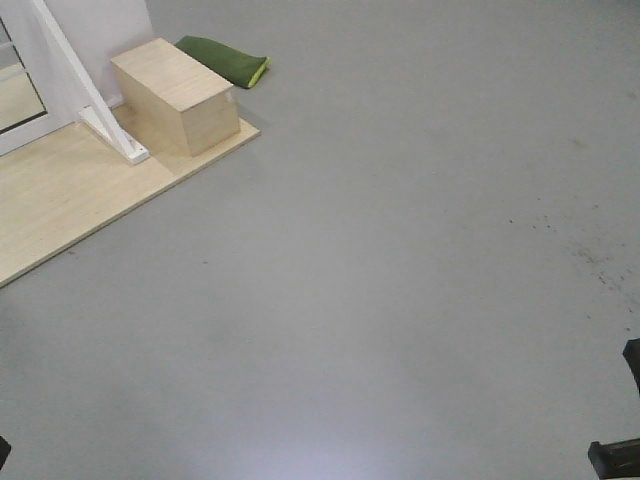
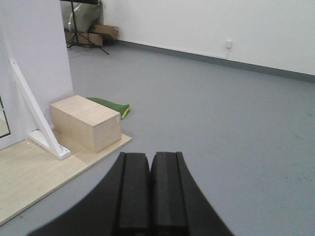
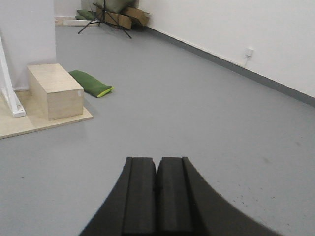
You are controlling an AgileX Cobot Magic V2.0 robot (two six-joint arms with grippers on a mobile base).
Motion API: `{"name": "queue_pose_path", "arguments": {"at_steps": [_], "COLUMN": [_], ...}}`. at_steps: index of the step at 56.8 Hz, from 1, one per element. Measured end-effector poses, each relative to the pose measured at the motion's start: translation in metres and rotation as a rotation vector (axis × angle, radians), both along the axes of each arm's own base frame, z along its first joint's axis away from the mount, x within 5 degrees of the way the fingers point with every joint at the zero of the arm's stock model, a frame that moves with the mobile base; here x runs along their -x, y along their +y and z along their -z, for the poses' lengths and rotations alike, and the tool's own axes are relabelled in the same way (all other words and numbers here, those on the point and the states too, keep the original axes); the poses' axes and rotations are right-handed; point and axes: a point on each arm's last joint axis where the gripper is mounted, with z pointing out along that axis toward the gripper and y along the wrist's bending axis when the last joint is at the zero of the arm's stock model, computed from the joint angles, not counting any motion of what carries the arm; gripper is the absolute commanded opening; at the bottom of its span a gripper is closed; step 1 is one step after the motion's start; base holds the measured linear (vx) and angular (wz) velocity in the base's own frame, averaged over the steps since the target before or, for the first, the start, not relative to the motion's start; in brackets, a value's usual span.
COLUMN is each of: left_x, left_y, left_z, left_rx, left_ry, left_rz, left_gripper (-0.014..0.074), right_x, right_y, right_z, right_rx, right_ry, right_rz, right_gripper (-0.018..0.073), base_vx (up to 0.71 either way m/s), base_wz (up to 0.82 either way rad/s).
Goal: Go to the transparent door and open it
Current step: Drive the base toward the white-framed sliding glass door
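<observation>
A sliver of glass in a glossy white frame [image 1: 15, 90] shows at the far top left of the front view, above a low wooden platform [image 1: 70, 190]. No handle shows on it, so I cannot tell whether it is the transparent door. A slanted white post [image 1: 75, 75] stands just in front of it. My left gripper [image 2: 149, 155] is shut with nothing in it, hanging over grey floor to the right of the platform. My right gripper [image 3: 157, 160] is also shut and empty, over bare floor farther right.
A pale wooden box [image 1: 180, 95] sits on the platform's right corner, with a green bag [image 1: 225, 58] on the floor behind it. A tripod [image 2: 83, 39] and cardboard boxes [image 2: 98, 32] stand by the far wall. Grey floor stretches ahead and to the right.
</observation>
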Motion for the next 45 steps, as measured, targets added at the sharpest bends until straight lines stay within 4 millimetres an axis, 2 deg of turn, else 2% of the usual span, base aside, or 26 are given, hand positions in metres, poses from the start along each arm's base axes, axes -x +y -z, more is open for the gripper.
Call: {"name": "queue_pose_path", "arguments": {"at_steps": [45], "left_x": [0.0], "left_y": [0.0], "left_z": [0.0], "left_rx": [0.0], "left_ry": [0.0], "left_rz": [0.0], "left_gripper": [-0.0006], "right_x": [0.0], "right_y": [0.0], "right_z": [0.0], "right_rx": [0.0], "right_ry": [0.0], "right_rz": [0.0], "right_gripper": [-0.0004], "base_vx": [0.48], "base_wz": [0.45]}}
